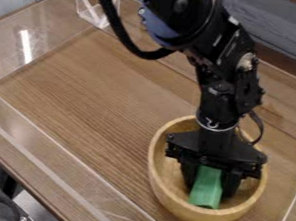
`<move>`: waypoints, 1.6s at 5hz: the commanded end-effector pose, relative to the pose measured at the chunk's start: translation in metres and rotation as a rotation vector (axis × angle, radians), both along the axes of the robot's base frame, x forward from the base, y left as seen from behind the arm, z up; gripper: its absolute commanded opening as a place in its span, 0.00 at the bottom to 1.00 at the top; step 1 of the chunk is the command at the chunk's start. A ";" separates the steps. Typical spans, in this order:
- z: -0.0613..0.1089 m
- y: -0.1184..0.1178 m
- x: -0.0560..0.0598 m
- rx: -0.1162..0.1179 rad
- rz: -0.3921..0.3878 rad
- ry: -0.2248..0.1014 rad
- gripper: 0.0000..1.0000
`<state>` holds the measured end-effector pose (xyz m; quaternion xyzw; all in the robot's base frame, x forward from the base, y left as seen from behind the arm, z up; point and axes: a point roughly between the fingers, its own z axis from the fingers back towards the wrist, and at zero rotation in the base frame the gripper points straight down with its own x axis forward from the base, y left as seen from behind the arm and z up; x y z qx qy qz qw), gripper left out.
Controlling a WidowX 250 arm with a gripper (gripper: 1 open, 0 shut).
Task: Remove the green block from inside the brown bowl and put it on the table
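Note:
The brown bowl (pixel 160 181) sits on the table (pixel 98 97) at the front right. Inside it lies the green block (pixel 207 189), its upper end between the fingers and its lower end resting toward the bowl's front wall. My gripper (pixel 211 172) points straight down into the bowl and is shut on the block's upper end, one black finger on each side. The dark arm rises behind it toward the top of the view and hides part of the bowl's far rim.
Low clear plastic walls (pixel 31 44) edge the table on the left, front and right. A small clear plastic stand (pixel 98 12) is at the back left corner. The bowl lies close to the right-hand wall (pixel 291 214).

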<state>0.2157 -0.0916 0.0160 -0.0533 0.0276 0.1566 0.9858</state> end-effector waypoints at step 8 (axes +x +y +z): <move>0.072 0.033 -0.027 0.002 0.007 0.043 0.00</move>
